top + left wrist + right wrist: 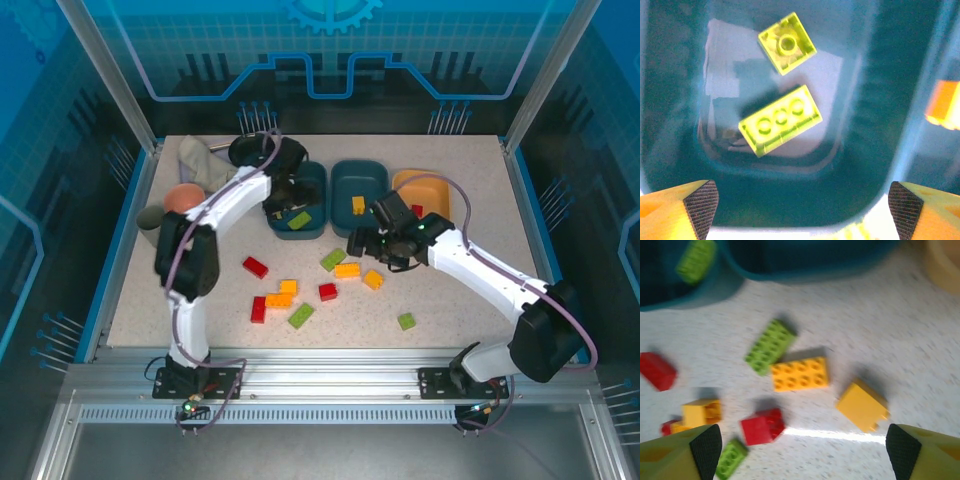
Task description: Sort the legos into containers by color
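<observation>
The left arm stretches forward, left gripper (802, 212) wide and empty over a teal tub (875, 150) holding two green bricks (781, 120). The right gripper (802, 447), also wide, hangs above loose bricks (800, 374) on the table (920, 340).

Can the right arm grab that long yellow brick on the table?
Probably yes. The right gripper hangs open near the long yellow brick. Nothing covers it, though a green brick lies close by one corner.

robot lab cell, aluminium frame posts (112, 75), blue gear-printed wall panels (330, 55), speckled tabletop (360, 322)
</observation>
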Tool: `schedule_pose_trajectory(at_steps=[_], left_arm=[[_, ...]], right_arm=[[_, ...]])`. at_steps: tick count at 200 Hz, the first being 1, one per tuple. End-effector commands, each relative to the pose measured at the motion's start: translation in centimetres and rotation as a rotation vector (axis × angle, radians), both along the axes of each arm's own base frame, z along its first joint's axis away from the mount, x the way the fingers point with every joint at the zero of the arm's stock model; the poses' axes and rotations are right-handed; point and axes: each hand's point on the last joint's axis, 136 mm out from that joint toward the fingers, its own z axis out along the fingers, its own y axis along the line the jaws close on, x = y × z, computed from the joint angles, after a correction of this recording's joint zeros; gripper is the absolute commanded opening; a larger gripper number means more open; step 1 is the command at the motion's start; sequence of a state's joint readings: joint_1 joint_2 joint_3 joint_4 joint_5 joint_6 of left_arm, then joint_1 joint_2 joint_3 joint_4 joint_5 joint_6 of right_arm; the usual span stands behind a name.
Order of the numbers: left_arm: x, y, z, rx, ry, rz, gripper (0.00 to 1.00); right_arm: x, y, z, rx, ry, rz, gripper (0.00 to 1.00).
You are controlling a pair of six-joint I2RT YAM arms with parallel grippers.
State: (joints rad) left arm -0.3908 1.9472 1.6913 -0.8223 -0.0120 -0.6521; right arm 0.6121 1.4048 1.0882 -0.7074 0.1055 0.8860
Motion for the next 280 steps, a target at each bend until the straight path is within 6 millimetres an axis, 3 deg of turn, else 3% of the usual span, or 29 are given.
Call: schedule_pose_trajectory(at_steps=[1,20,50,102,186,236,257,280], left_arm=[[-3.0,-2.3,6.8,-0.229,-0.158,-0.083,0.91],[-6.9,-2.9,7.9,-0.342,-0.199,-0.132,0.92],[-12.5,-2.1,7.3,-0.401,-0.188,-0.136,0.92],[-17.1,-0.5,6.5,-0.453,-0.181,-0.108,0.92],[-18.4,0.1,6.2,-0.450,-0.175,-0.102,0.93],[-18.5,-0.4,6.5,-0.489,-0.168,-0.111,0.92],[-18.4,-0.7,7.2,-0.516,-0.179,-0.102,0.92],[-17.7,-0.8,8.9,-0.531,-0.216,-0.097,0.92]], right_arm=[[-1.0,-2.6,-2.5,-0.034,0.077,-0.208,0.86],[-0.4,-2.8,-3.7,-0.010,0.094,-0.306,0.81],[0.3,-3.2,-5.7,0.004,0.146,-0.408,0.76],[0.4,-2.5,-8.9,0.047,0.254,-0.451,0.75],[-1.6,-1.7,-11.2,-0.001,0.342,-0.461,0.63],[-1.4,-1.6,-11.6,-0.013,0.346,-0.464,0.44],[-1.2,-2.1,-10.0,-0.045,0.303,-0.438,0.36],[0.3,-2.8,-5.7,-0.111,0.175,-0.363,0.36]])
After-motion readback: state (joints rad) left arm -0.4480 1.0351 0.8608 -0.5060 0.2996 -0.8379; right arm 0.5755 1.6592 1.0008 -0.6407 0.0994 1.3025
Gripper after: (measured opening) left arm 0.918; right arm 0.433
